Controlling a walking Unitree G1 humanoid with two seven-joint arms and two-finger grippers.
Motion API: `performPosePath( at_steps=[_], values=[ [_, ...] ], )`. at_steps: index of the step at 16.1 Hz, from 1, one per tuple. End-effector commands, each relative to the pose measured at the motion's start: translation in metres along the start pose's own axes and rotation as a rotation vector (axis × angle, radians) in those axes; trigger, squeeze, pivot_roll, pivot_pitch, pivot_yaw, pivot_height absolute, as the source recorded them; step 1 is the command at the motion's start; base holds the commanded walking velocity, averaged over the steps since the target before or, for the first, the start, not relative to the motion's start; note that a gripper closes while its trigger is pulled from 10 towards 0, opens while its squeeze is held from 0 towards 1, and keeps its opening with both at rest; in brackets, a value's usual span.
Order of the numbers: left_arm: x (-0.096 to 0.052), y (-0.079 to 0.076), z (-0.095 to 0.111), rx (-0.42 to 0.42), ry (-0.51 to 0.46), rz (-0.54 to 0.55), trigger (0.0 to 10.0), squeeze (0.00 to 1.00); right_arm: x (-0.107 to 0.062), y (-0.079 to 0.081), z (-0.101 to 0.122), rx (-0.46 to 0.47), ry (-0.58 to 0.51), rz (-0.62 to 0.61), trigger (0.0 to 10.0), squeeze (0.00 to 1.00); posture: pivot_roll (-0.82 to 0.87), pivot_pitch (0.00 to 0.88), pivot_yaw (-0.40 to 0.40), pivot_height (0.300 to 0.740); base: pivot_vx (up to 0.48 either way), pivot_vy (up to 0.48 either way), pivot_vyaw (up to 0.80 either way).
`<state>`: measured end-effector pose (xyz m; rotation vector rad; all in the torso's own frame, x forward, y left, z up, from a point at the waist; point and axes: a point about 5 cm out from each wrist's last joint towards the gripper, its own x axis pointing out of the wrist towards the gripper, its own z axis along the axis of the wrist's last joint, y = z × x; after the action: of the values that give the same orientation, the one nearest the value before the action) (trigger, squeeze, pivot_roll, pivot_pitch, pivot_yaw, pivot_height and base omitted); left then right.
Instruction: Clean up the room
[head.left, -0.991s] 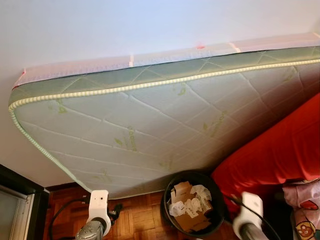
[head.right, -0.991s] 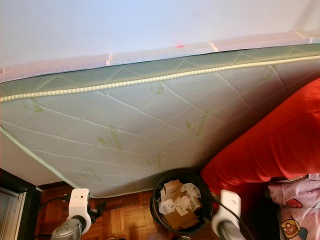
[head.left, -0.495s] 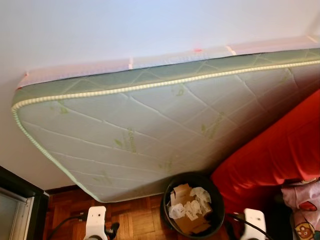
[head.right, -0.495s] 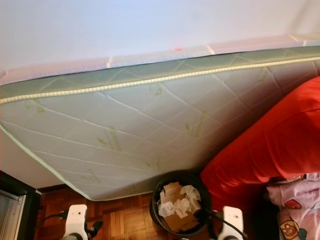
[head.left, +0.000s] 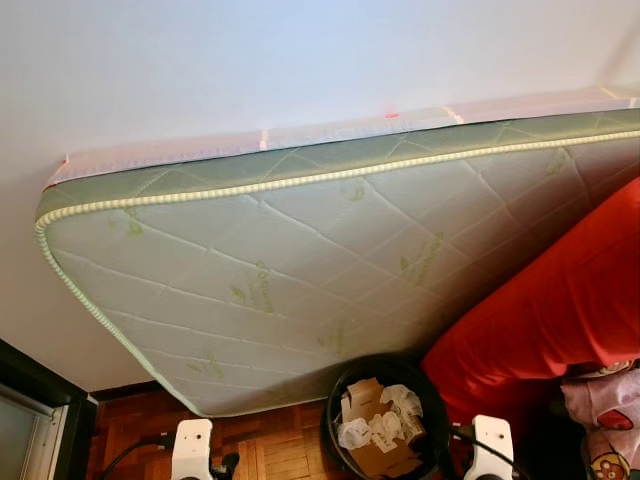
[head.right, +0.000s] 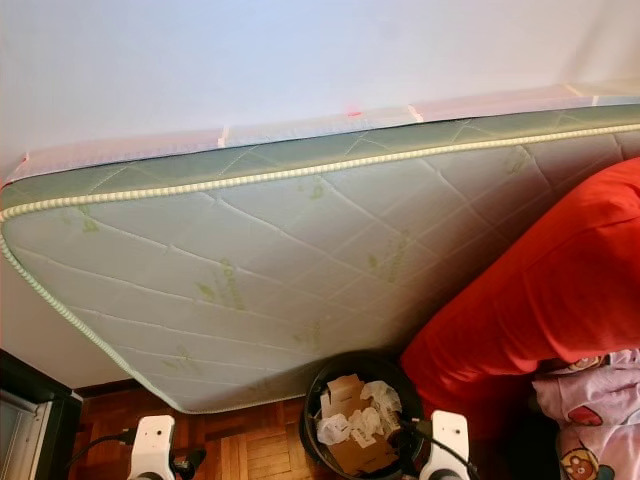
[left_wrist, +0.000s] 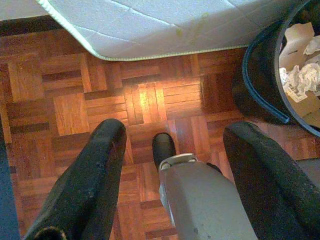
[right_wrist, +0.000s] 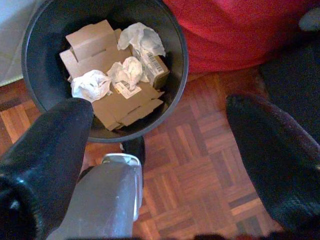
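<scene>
Parquet floor (left_wrist: 75, 105): black bin (right_wrist: 35, 30) holds cardboard; left end effector (left_wrist: 170, 175) and right end effector (right_wrist: 160, 165) spread apart.

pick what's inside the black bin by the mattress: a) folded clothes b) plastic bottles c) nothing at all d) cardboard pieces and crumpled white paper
D: the black bin holds flattened cardboard pieces and crumpled white paper, seen from above in the right wrist view.

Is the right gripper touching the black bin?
Apart: the right wrist view shows the open right gripper beside the bin, bare floor between its fingers.
</scene>
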<state>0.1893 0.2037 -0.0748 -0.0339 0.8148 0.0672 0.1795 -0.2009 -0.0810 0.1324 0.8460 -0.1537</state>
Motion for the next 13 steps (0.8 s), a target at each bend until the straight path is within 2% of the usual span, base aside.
performPosePath(
  at_steps=[1,4,8,13],
  values=[
    [-0.0027,-0.0001,-0.0103,-0.005,0.033,0.007,10.0,0.00,-0.0024,-0.0018,-0.0093,0.013,0.031,-0.012,10.0,0.00,0.05,0.062,-0.024,0.738,0.000,0.000,0.00],
    [-0.0035,-0.0003,-0.0131,-0.006,0.043,0.003,10.0,0.00,-0.0041,-0.0082,-0.0127,0.052,0.036,-0.046,10.0,0.00,0.05,0.052,-0.023,0.738,0.000,0.000,0.00],
    [-0.0033,0.0003,-0.0124,0.000,0.044,-0.002,10.0,0.00,-0.0045,-0.0089,-0.0143,0.050,0.045,-0.047,10.0,0.00,0.05,0.067,-0.021,0.738,0.000,0.000,0.00],
    [-0.0030,0.0015,-0.0109,0.000,0.041,0.003,10.0,0.00,-0.0042,-0.0078,-0.0137,0.058,0.042,-0.045,10.0,0.00,0.06,0.089,-0.021,0.738,-0.250,0.000,0.00]
  ],
)
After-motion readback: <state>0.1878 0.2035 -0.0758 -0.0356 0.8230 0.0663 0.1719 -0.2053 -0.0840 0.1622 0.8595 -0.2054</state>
